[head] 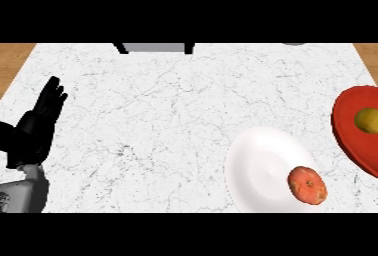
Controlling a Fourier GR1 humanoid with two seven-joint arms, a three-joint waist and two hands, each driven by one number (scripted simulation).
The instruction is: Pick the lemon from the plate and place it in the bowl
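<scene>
I see the small yellow lemon (367,120) lying on the round red plate (345,131) at the right edge of the white marble counter (170,115). Just beside the plate, the round white bowl (255,165) holds a reddish-orange fruit (307,185). My left hand (37,127) rests at the counter's left edge, fingers straight, empty.

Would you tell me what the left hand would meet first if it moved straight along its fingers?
Nothing, it seems: the left hand points over bare counter toward its far edge, though its height is unclear.
</scene>
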